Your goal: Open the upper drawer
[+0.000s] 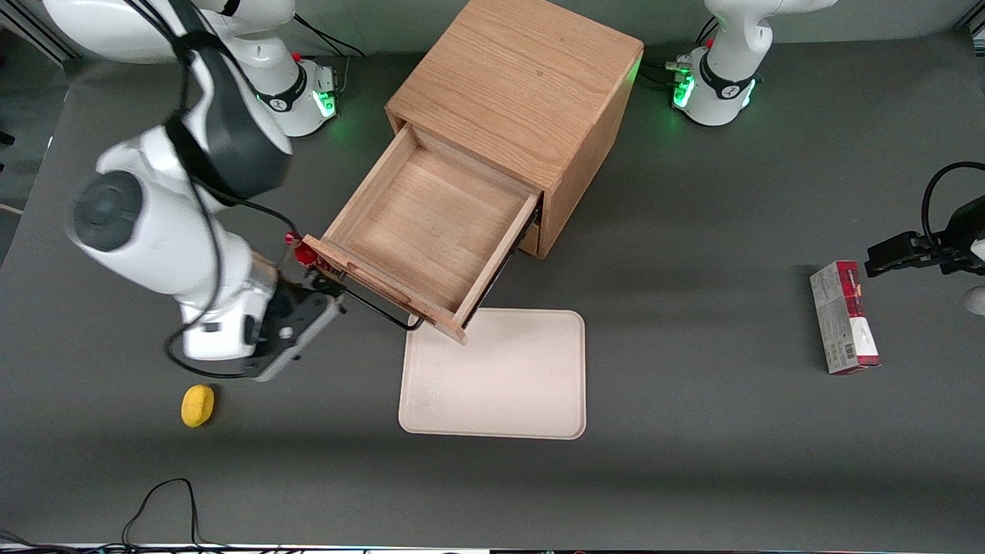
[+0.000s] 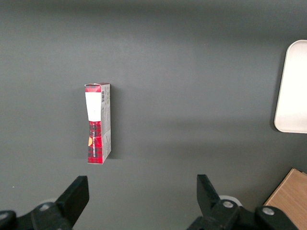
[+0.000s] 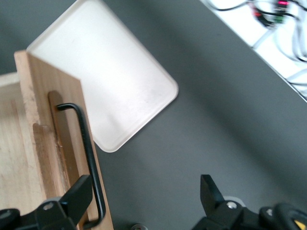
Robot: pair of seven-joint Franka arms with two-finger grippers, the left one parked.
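The upper drawer [image 1: 427,227] of the light-oak cabinet [image 1: 515,85] stands pulled far out, and its inside is bare. Its front panel overhangs the corner of a beige tray. The thin black bar handle [image 1: 381,309] runs along the drawer front; it also shows in the right wrist view [image 3: 88,153]. My right gripper [image 1: 327,291] is open at the end of the handle that lies toward the working arm's end of the table. In the right wrist view the gripper [image 3: 144,194] has one finger [image 3: 76,197] against the drawer front beside the bar, and the space between the fingers holds nothing. The lower drawer is hidden under the upper one.
A beige tray [image 1: 492,373] lies flat on the table in front of the drawer, nearer the front camera. A small yellow object [image 1: 198,405] lies near the gripper, closer to the camera. A red box [image 1: 844,315] lies toward the parked arm's end of the table.
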